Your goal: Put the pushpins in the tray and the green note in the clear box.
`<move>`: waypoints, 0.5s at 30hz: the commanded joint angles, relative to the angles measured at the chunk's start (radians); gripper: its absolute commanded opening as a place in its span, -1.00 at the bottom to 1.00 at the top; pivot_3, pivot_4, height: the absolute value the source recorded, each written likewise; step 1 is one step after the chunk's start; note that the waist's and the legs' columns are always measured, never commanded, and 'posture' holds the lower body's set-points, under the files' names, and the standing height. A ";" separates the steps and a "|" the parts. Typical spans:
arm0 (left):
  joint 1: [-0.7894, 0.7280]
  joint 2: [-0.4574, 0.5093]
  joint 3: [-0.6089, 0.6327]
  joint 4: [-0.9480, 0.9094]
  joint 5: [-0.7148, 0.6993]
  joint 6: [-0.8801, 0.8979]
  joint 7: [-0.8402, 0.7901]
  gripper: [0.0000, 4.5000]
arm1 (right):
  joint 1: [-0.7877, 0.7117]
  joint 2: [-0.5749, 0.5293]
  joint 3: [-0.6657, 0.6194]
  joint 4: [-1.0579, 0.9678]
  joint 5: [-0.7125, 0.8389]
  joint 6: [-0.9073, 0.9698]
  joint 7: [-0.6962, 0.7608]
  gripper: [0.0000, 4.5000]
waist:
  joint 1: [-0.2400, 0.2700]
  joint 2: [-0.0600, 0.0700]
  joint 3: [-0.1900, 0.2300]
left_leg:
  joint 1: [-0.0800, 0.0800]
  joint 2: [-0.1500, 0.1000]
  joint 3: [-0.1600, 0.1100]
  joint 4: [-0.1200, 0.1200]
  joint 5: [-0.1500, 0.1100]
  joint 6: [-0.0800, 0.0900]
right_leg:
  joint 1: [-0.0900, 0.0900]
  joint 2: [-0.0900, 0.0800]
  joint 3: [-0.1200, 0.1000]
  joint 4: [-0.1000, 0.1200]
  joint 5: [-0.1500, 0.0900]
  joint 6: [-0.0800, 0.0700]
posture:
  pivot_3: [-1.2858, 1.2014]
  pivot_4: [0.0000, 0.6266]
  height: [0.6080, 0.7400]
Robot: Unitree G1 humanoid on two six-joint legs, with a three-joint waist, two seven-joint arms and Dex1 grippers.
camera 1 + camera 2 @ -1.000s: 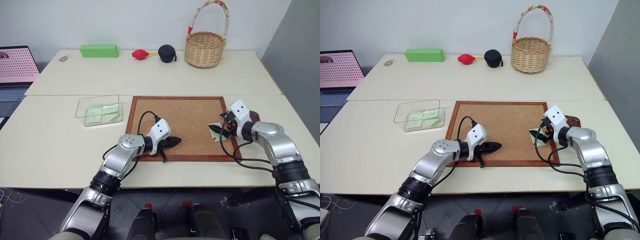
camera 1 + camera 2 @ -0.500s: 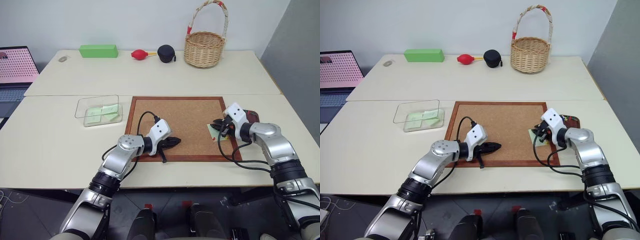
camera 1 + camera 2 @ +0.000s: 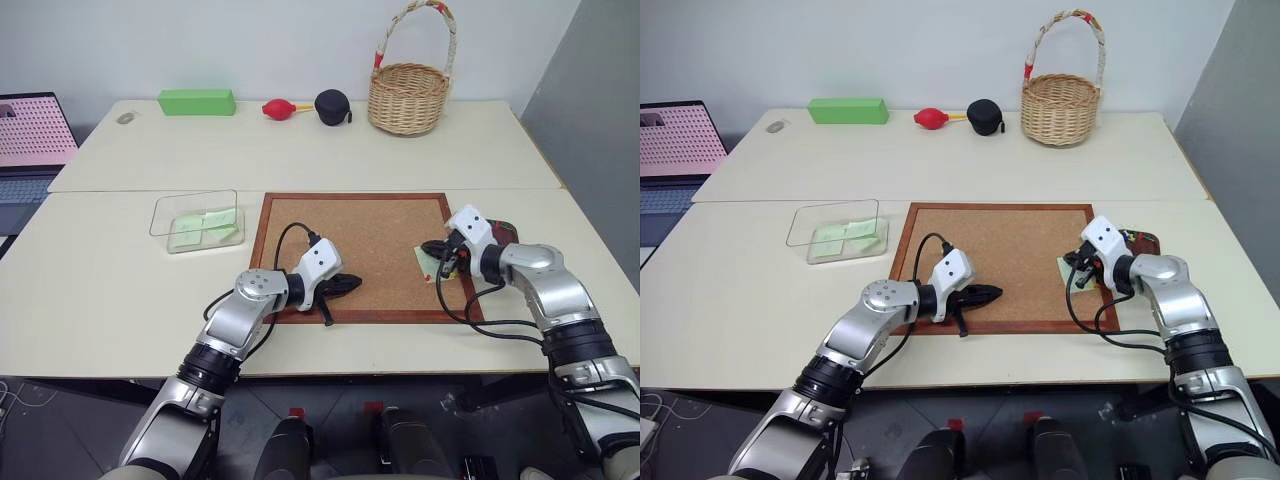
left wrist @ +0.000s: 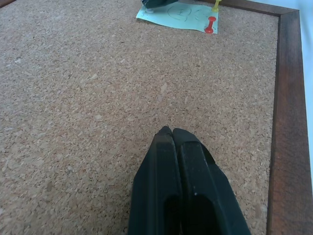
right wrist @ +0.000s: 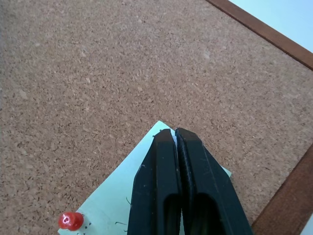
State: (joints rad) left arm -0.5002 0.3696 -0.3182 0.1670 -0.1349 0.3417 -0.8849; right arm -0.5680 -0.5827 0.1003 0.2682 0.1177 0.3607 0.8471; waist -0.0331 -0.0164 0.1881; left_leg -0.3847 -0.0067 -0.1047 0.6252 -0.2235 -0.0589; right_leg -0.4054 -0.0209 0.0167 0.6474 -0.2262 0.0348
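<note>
1. The clear box (image 3: 197,222) stands on the tabletop (image 3: 100,290) just beside the left edge of the corkboard (image 3: 365,255). Pale green paper lies flat inside it.
2. The tray (image 3: 506,232) sits just beside the right edge of the corkboard, mostly hidden behind the right arm; what is in it I cannot tell.
3. The wicker basket (image 3: 408,95) stands well beyond the far edge of the corkboard; its inside is not visible.
4. The green note (image 4: 181,11) lies on the corkboard near its right edge. A red pushpin (image 4: 210,24) and a yellow pushpin (image 4: 216,5) stand in it, so the pins are not in the tray.
5. The right pincer (image 5: 174,132) is clenched over a corner of the green note. Whether paper sits between its fingers I cannot tell.
6. The left pincer (image 4: 171,131) is clenched on nothing, over bare cork near the front edge of the corkboard.
</note>
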 commanded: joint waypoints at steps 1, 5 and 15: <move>0.029 0.012 -0.036 0.022 0.035 0.027 -0.015 -1.00 | -0.004 -0.031 -0.058 -0.091 0.030 0.013 -0.004 -1.00 | -0.001 0.000 0.000 | 0.000 0.000 0.000 0.000 0.000 0.000 | 0.000 0.000 0.000 0.000 0.000 0.000 | 0.03 -0.52 1.00; 0.029 0.010 -0.038 0.024 0.037 0.029 -0.017 -1.00 | 0.006 -0.044 -0.072 -0.114 0.037 0.029 -0.010 -1.00 | 0.000 0.000 0.000 | 0.000 0.000 0.000 0.000 0.000 0.000 | 0.000 0.000 0.000 0.000 0.000 0.000 | 0.03 -0.52 1.00; 0.038 0.014 -0.037 0.014 0.037 0.034 -0.015 -1.00 | 0.025 -0.116 -0.170 -0.067 0.018 0.042 -0.083 -1.00 | 0.000 0.000 0.000 | 0.000 0.000 0.000 0.000 0.000 0.000 | 0.000 0.000 0.000 0.000 0.000 0.000 | 0.03 -0.52 1.00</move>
State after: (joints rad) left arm -0.4987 0.3694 -0.3189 0.1653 -0.1312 0.3418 -0.8850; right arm -0.5418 -0.6703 -0.0153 0.1905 0.1412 0.4109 0.8038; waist -0.0332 -0.0163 0.1881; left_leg -0.3845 -0.0066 -0.1045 0.6252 -0.2235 -0.0588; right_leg -0.4053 -0.0209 0.0167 0.6474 -0.2262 0.0348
